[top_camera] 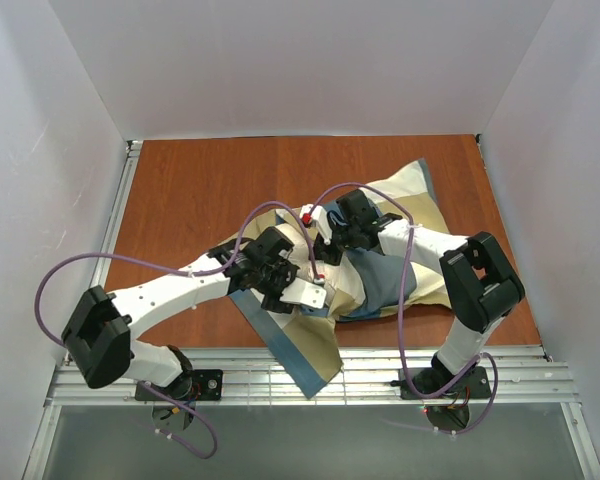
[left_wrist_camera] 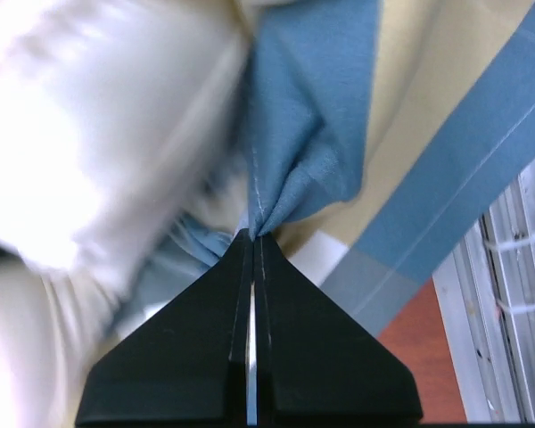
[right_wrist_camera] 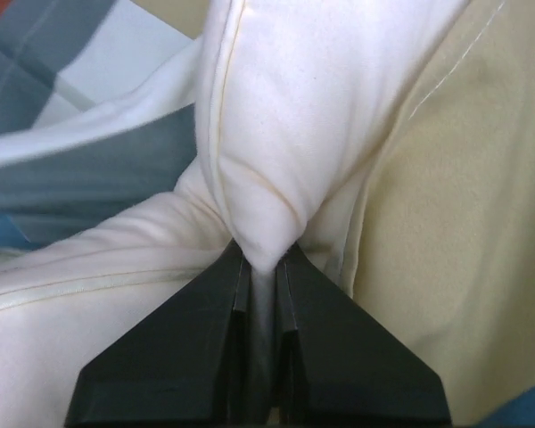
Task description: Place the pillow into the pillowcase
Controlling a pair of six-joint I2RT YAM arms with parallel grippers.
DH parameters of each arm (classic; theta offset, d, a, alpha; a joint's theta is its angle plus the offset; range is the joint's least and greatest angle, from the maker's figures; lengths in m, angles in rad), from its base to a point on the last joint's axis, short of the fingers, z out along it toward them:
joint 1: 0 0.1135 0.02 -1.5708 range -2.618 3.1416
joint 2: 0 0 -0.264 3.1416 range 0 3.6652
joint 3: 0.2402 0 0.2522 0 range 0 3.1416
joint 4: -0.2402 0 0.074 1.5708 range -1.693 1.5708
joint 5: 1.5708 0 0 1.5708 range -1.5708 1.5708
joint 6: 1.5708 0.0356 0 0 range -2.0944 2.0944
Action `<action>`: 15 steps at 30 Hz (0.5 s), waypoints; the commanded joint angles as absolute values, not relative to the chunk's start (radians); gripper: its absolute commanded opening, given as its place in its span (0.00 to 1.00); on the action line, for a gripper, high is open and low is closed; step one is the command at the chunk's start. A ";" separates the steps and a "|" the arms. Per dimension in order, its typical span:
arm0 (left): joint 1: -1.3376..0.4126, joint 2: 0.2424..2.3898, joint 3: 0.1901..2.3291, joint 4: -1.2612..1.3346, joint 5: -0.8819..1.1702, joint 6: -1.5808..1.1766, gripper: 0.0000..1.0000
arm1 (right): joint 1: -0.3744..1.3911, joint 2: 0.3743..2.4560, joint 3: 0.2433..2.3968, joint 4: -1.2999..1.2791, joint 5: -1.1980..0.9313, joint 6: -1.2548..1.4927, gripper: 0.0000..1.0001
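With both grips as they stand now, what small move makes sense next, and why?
Probably push the right fingers forward to drive the pillow further into the pillowcase while the left fingers hold: right pinches a cream pillow fold, left a blue pillowcase fold.

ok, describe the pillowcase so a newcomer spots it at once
On the wooden table, right of centre, lies the pillowcase: a rumpled heap with one end hanging over the near edge. Big blue, tan and cream blocks set it apart from the plain cream-white pillow.
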State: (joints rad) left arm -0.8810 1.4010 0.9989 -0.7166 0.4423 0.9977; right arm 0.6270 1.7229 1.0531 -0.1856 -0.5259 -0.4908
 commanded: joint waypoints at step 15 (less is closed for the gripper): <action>-0.716 1.229 0.882 -0.485 0.200 0.657 0.00 | 0.566 1.775 0.919 -0.463 -0.222 -0.560 0.01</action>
State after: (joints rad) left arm -0.7567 1.2663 0.8608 -0.5739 0.3199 0.7826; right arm 0.5652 1.7287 1.0405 -0.1989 -0.4126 -0.4904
